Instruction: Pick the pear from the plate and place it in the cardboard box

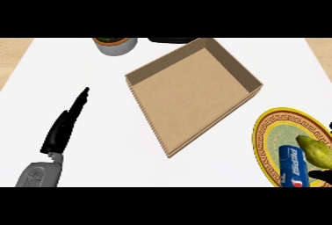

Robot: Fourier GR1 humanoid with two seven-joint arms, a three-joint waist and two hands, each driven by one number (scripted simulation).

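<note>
A yellow-green pear (315, 151) lies on the right side of a round plate (271, 119) with a yellow patterned rim, at the view's right edge. Beside the pear on the same plate lies a blue soda can (293, 165). An open, empty cardboard box (194, 94) sits turned at an angle in the middle of the counter, left of the plate. My left hand (62, 127) shows at the lower left with straight fingers, apart from the box and holding nothing. Only a small black part of my right hand (319, 176) shows at the lower right, just below the pear.
A grey pot (117, 45) with brown filling stands at the back, left of the box's far corner. A dark object (170, 40) is cut off by the top edge. White counter (97, 88) lies between my left hand and the box.
</note>
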